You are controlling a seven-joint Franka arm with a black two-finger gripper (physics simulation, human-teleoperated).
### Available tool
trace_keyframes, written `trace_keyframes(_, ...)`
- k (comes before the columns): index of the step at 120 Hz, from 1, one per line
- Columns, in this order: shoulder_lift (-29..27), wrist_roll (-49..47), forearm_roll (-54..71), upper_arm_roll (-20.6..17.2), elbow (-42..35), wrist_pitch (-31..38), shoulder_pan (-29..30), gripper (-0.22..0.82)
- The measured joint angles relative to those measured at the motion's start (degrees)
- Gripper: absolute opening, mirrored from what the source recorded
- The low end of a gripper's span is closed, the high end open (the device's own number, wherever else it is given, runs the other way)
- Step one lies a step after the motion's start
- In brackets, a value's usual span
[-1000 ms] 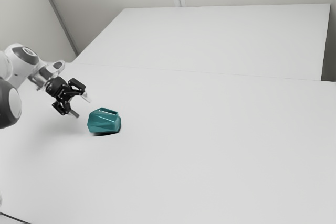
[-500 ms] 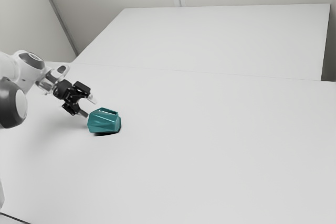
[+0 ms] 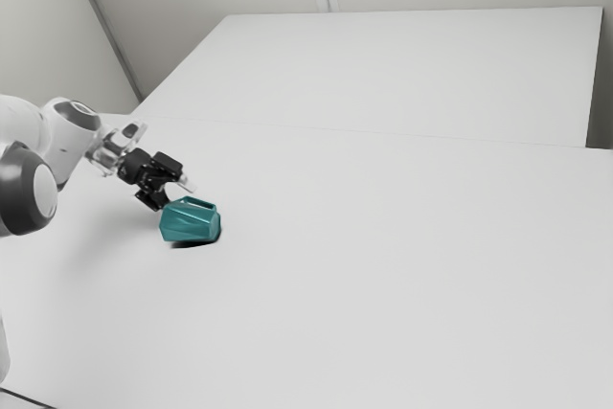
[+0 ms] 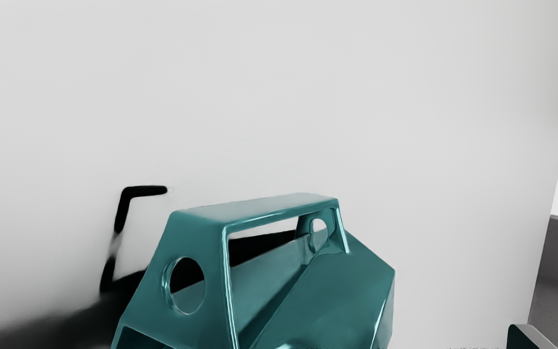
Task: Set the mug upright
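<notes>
1. As the exterior view shows, the mug [image 3: 190, 224] lies on its side on the desk [image 3: 383, 265], handle uppermost; it is not upright.
2. Exterior view: the fingers [image 3: 189, 185] are spread, just beside the mug at the end toward the arm [image 3: 67, 146]. The lower finger is partly hidden; contact with the mug cannot be confirmed.
3. Exterior view, judged risk: if the advance continues with the lower finger out of line, its tip may strike the body and push or roll the mug along the desk.
4. Wrist view: the handle [image 4: 264, 209] bridges the body, with a round hole at each end. One fingertip stands clear of the mug, with bare desk between; nothing is gripped.
5. Wrist view, judged risk: if closure is off-centre, one pad will load the mug first and turn it. A grip on sloping facets may slip during rotation, dropping the mug back onto its side.
</notes>
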Motion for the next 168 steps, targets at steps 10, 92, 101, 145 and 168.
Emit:
trace_keyframes(10, 0.00, 0.51, 0.00, -0.32, -0.27, -0.14, 0.00, 0.61)
trace_keyframes(92, -0.28, 2.74, 0.07, -1.16, -0.18, -0.17, -0.01, -0.09)
trace_keyframes(101, -0.46, 2.81, 0.09, -1.29, -0.10, -0.13, -0.01, -0.12)
trace_keyframes(145, -3.42, 2.44, 0.11, -2.38, 0.23, -0.21, -0.57, -0.18)
trace_keyframes(168, -6.59, 1.56, 1.17, -2.48, 0.15, -0.30, -2.72, -0.18)
